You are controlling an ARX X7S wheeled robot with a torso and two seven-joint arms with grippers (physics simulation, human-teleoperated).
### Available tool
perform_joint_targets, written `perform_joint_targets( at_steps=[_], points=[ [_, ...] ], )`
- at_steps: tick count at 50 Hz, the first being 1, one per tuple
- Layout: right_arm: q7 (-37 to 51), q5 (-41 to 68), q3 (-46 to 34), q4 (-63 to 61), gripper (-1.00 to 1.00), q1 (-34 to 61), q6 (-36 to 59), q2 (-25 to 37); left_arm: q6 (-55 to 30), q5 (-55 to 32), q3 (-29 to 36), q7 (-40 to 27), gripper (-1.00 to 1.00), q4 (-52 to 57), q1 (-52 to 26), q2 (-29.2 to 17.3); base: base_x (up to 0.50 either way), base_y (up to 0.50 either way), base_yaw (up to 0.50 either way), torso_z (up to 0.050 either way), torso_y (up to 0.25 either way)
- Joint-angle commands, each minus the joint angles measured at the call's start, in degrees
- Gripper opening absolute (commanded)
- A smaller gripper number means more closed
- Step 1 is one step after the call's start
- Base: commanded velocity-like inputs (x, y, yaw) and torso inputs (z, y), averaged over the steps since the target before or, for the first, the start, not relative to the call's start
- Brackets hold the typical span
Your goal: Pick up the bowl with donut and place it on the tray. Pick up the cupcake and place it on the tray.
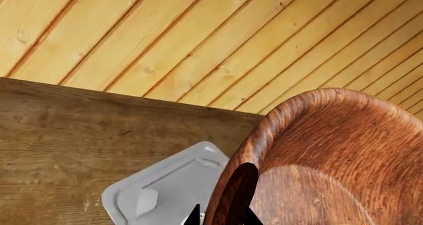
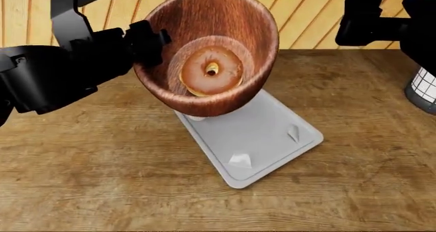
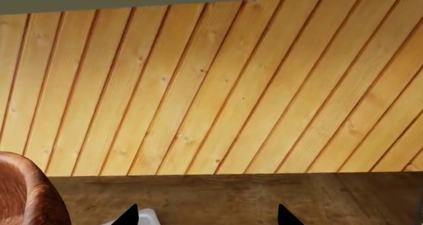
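Head view shows the left end effector (image 2: 151, 38) clamped on the rim of the bowl (image 2: 208, 50), donut (image 2: 211, 71) inside, raised over the tray (image 2: 256, 135); next, lower it level; right end effector (image 3: 206, 216) spread, idle.

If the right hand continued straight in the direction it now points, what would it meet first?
Probably the far part of the wooden table, between its open fingertips; behind that stands the plank wall. The bowl sits off to one side. Depth is uncertain.

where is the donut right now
In the head view the donut lies inside the tilted bowl, which the left gripper holds by its rim above the tray's far end.
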Motion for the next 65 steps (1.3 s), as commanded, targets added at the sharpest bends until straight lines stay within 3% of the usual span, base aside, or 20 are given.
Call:
perform_joint_targets(
  at_steps=[1, 12, 23, 45, 65],
  points=[
    [0.5, -0.2, -0.1, 0.2, 1.00, 0.7, 0.3, -0.5, -3.2, -4.9, 1.0, -5.9, -1.00, -0.7, -4.1, 2.8, 0.00, 0.00, 0.00, 0.000, 0.000],
    [0.2, -0.2, 0.1, -0.1, 1.00, 0.4, 0.2, 0.0, -8.6, -2.3, 6.7, -3.2, -1.00, -10.9, -12.0, 11.7, 0.00, 0.00, 0.00, 0.001, 0.000],
    [-0.4, -0.2, 0.4, -0.9, 1.00, -0.8, -0.3, 1.0, -10.8, 6.6, 12.8, 6.7, -1.00, -21.0, -15.3, 17.8, 0.00, 0.00, 0.00, 0.000, 0.001],
    [-0.6, -0.3, 0.6, -1.1, 1.00, -3.2, -1.6, 1.5, -10.7, 8.3, 14.7, 12.4, -1.00, -24.1, -14.0, 20.8, 0.00, 0.00, 0.00, 0.000, 0.000],
    [-0.9, -0.5, 0.9, -1.3, 1.00, -4.1, -2.3, 1.7, -10.9, 8.5, 15.5, 13.0, -1.00, -23.3, -11.8, 19.5, 0.00, 0.00, 0.00, 0.001, 0.001]
  ],
)
